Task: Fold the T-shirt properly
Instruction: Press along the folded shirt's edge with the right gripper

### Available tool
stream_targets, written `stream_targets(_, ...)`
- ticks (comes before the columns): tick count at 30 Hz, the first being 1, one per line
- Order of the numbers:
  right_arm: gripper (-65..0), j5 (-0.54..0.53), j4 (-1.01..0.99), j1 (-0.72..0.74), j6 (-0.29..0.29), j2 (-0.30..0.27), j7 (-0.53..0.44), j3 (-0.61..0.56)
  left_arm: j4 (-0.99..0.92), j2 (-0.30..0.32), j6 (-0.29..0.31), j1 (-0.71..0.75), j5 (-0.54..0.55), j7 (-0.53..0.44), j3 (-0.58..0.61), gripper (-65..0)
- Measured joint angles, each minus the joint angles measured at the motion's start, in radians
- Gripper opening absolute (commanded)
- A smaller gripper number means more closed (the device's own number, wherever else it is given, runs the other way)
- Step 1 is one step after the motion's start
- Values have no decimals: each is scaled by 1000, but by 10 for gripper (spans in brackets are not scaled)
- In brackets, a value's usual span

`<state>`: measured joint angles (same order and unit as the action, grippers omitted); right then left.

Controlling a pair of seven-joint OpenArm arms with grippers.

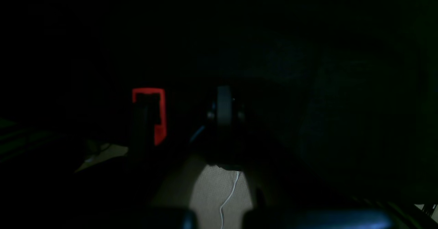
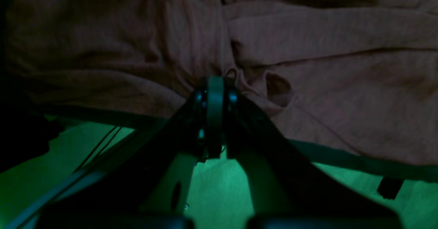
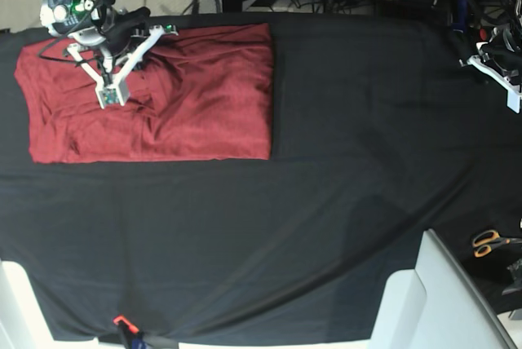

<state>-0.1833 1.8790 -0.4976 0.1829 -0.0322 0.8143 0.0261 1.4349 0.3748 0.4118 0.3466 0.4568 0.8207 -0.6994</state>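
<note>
Black table cloth (image 3: 326,202) covers the whole surface. At ten o'clock on it lies the maroon T-shirt (image 3: 188,96), already a rough rectangle with wrinkles near its left half. Over those wrinkles sits the right gripper (image 2: 215,85), jaws together on a small pucker of fabric. At two o'clock the left gripper (image 3: 502,68) is parked, jaws together, empty. Judging by this, another fold is in hand; next comes letting go of that pinch.

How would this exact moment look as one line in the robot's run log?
T-shirt: folded rectangle, far corner of table | right gripper: shut over it | left gripper: shut, off the cloth
</note>
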Motion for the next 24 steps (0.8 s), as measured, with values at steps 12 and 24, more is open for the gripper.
stream_targets(12,-648,-1,0,-34,-3,7,-2,48,0,5,0,0,0,0,0,-650)
stream_targets(24,-648,-2,-38,-31,-3,33,0,77,0,5,0,0,0,0,0,-650)
